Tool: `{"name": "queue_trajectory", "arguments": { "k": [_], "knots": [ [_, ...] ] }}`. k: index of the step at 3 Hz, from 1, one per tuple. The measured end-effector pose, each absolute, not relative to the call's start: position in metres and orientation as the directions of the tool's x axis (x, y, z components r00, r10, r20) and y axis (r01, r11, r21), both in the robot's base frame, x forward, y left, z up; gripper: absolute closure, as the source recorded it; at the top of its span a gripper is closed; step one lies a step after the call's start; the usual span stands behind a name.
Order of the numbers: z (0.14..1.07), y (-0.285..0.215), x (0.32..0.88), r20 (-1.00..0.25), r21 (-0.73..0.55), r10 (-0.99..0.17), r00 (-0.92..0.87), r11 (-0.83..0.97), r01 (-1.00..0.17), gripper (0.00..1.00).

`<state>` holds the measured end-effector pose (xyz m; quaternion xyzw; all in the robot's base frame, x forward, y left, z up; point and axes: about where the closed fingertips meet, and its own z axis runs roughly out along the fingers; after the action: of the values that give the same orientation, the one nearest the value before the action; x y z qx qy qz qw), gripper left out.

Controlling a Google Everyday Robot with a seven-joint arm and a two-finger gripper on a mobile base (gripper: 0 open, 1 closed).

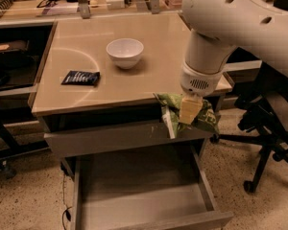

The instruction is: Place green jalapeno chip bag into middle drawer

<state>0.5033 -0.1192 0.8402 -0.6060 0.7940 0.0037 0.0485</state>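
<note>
The gripper, clamped on the crumpled top of the green jalapeno chip bag, holds it just off the tabletop's front-right corner, over the open middle drawer; the bag is likely light, soft and slippery.

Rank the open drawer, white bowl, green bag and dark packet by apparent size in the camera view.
1. middle drawer
2. green jalapeno chip bag, in the gripper at the front edge of the table; nearer the camera, so unsure
3. white bowl
4. dark-blue packet
</note>
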Motion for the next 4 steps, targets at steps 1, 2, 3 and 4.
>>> {"name": "queue_trajectory", "arguments": {
  "k": [1, 2, 3, 4],
  "knots": [
    [0.807, -0.093, 0.48, -0.132, 0.017, -0.959, -0.252, 0.252, -0.968, 1.0],
    [0.732, -0.055, 0.435, -0.141, 0.171, -0.966, -0.218, 0.193, -0.966, 1.0],
    [0.733, -0.055, 0.435, -0.141, 0.171, -0.966, -0.218, 0.193, -0.966, 1.0],
    [0.699, -0.044, 0.434, -0.167, 0.193, -0.953, -0.254, 0.221, -0.956, 1.0]
  ]
}}
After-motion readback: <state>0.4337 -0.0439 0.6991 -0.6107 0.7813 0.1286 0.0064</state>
